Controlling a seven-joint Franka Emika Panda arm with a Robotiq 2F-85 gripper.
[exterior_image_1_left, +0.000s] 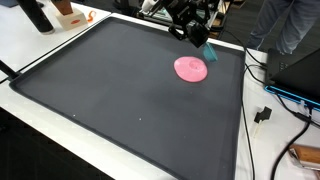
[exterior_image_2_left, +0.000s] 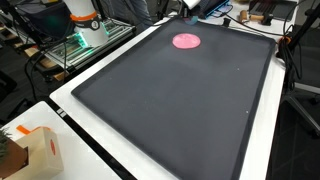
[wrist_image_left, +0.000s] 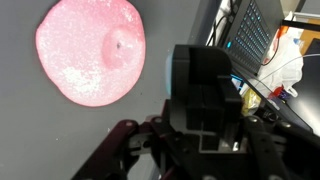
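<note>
Pink disc (exterior_image_1_left: 191, 69), flat on black mat (exterior_image_1_left: 110, 90), tool (exterior_image_1_left: 203, 45) just beside it, opening unclear

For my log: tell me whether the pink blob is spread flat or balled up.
Spread flat: the pink blob lies as a thin round disc on the black mat.

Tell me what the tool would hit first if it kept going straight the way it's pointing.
Probably the dark mat, just beside the pink disc; the tool points downward, though depth is unclear.

Arm (exterior_image_1_left: 178, 12) extended, wrist bent; pincer (exterior_image_1_left: 200, 42) tilted downward, finger gap not discernible.
</note>
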